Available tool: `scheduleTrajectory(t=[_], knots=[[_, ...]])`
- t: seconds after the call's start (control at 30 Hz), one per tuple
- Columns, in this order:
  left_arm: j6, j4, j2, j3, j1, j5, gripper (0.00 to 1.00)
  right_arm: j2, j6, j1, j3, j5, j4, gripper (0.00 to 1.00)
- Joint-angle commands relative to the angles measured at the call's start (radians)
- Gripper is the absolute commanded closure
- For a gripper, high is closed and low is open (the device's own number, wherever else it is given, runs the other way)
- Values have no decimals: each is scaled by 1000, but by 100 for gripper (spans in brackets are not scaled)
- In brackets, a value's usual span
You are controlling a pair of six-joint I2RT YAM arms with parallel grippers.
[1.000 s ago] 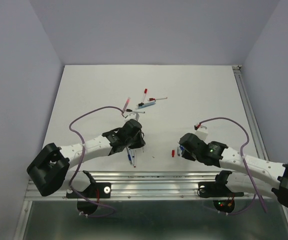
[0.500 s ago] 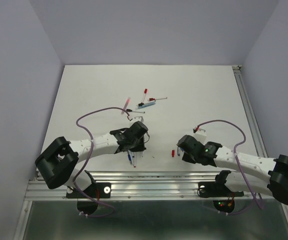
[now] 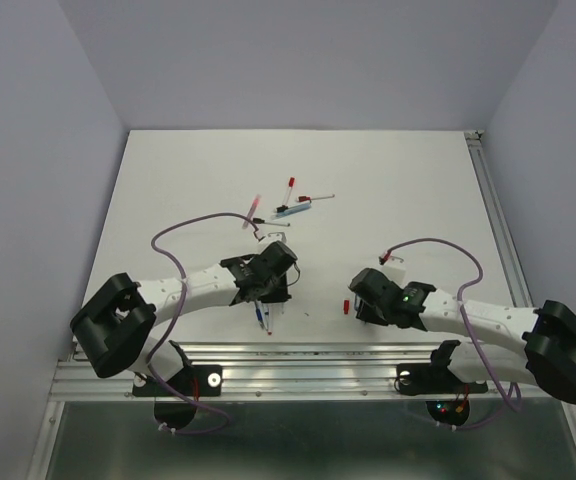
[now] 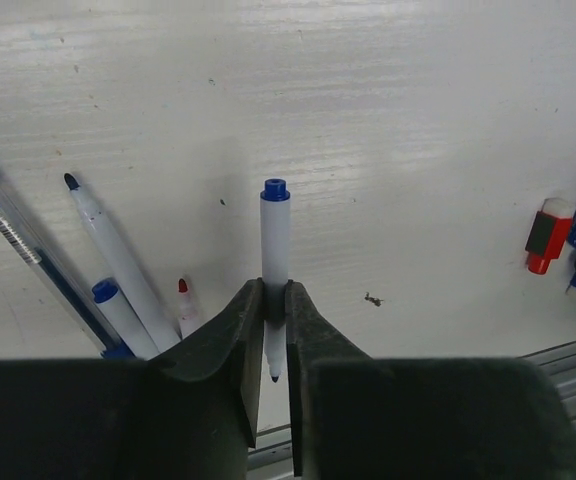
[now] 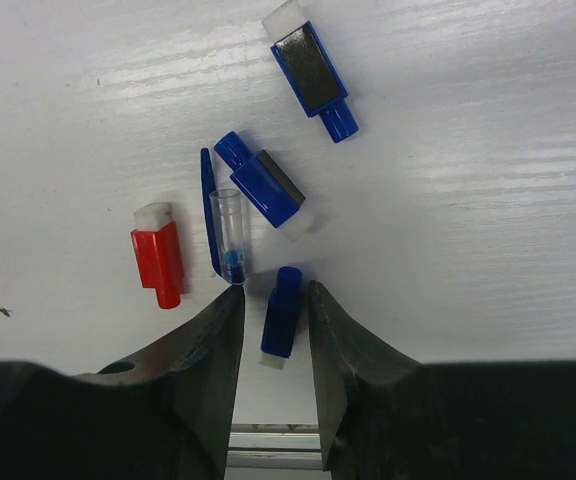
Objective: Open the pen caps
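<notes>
Pen caps (image 5: 263,185) are scattered on the white bench (image 3: 388,180) near its front edge. At the left, uncapped pens (image 4: 108,250) are laid side by side; beside them a white pen barrel (image 4: 275,250) with a blue end is pinched by the left claw (image 4: 275,300). Further right, a red cap (image 5: 158,255) is seen, then the right claw (image 5: 273,290), spread around a blue cap (image 5: 281,320). Dark panels (image 5: 308,60) on two of the caps cannot be read.

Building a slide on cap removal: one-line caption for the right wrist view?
Open right gripper straddling a stubby blue plastic cap lying on the white table, a stubby red plastic cap close by.
</notes>
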Motion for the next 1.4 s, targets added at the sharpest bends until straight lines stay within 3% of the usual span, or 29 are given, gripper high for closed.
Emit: scheduleTrajectory(t=[0.0,0.07,0.23,0.27,0.3,0.33,0.47,0.63,0.83,1.03,1.2,1.37], knots=[[8,-28,-13,51,-8,-28,75,-7,-1,-7,26,11,-11,61],[10,-37,-20,68,-8,-44,74,-21,-1,-5,37,17,-23,57],[24,-78,-30,128,-7,-102,49,-85,-1,-7,78,60,-94,50],[27,-97,-33,152,-7,-132,38,-96,-3,-5,94,68,-106,46],[33,-103,-34,165,-7,-148,1,-117,-4,-5,101,80,-127,43],[37,-123,-36,179,-5,-165,1,-131,-6,-5,108,86,-138,39],[60,-183,-23,284,13,-278,1,-193,-29,-5,137,115,-172,0],[151,-146,-19,363,99,-306,1,-263,-54,-5,149,141,-180,0],[368,22,26,406,251,-99,1,-299,-87,-5,131,145,-149,0],[392,-2,96,458,357,-91,1,-274,-208,-7,118,41,-30,1],[370,3,99,413,450,-53,1,-129,-377,-5,144,-153,153,8],[341,41,49,319,480,-18,1,124,-390,-5,241,-165,179,14]])
